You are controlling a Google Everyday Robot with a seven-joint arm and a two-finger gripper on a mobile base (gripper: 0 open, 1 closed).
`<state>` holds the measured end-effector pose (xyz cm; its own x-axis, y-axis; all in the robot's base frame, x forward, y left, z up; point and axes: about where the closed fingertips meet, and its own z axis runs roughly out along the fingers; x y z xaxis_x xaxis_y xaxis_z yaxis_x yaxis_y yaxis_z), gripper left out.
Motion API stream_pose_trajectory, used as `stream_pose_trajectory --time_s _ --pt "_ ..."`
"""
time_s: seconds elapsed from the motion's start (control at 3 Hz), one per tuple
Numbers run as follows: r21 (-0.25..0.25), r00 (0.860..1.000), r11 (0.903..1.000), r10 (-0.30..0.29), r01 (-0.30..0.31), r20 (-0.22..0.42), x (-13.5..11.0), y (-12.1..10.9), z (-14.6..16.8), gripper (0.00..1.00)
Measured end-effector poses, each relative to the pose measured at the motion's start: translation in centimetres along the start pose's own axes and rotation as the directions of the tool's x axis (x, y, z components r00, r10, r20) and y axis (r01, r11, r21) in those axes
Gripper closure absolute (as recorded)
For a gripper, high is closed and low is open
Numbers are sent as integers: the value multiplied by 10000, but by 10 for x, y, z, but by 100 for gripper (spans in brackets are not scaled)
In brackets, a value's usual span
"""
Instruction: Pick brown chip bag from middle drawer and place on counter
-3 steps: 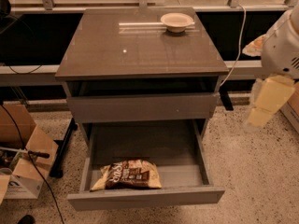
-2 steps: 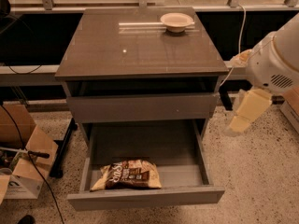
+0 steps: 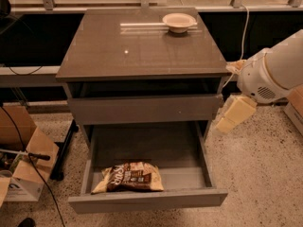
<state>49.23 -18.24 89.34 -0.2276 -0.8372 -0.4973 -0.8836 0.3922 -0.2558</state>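
1. Since the earlier frames, the pincer [image 3: 228, 120] has travelled left and slightly down. It now hangs just outside the right wall of the middle drawer [image 3: 147, 200], above that wall's rear end. The brown chip bag [image 3: 130, 177] and the drawer itself have not shifted.
2. Pincer state: it has hold of nothing. Whether it is open or closed cannot be told from this view.
3. Task object location: the brown chip bag lies flat on the floor of the pulled-out middle drawer. It sits in the front-left part, near the drawer front and close to the left wall.
4. Governing relation: from the pincer, the bag lies to the left, lower, and towards the drawer front. The drawer's right wall and most of the drawer floor lie between them, so they are well apart.
5. Bag orientation: its long axis runs left to right, parallel to the drawer front. Judgement: a grasp across the short axis calls for the pincer to close along the drawer's front-to-back direction.
6. Clearance: the upper drawer front [image 3: 144, 109] stands above the rear of the middle drawer. Judgement: the descent should be made over the open front half to avoid it.
7. Destination: the worktop [image 3: 142, 51] lies above the middle drawer. A bowl [image 3: 179, 21] stands at its rear right.
8. Progress: judged at the approach step, with the bag not yet reached.
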Motion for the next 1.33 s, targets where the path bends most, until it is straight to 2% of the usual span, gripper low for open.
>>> stream_pose_trajectory --time_s 0.33,0.67,1.0,1.33 --pt "17 9989 9994 353 -353 -302 3 6 11 0" --pt "-363 9981 9976 596 -591 130 0 19 50 0" --pt "-1055 9889 9908 961 -842 1134 -15 28 103 0" --pt "-1873 9735 9775 1326 -973 1862 -23 37 155 0"
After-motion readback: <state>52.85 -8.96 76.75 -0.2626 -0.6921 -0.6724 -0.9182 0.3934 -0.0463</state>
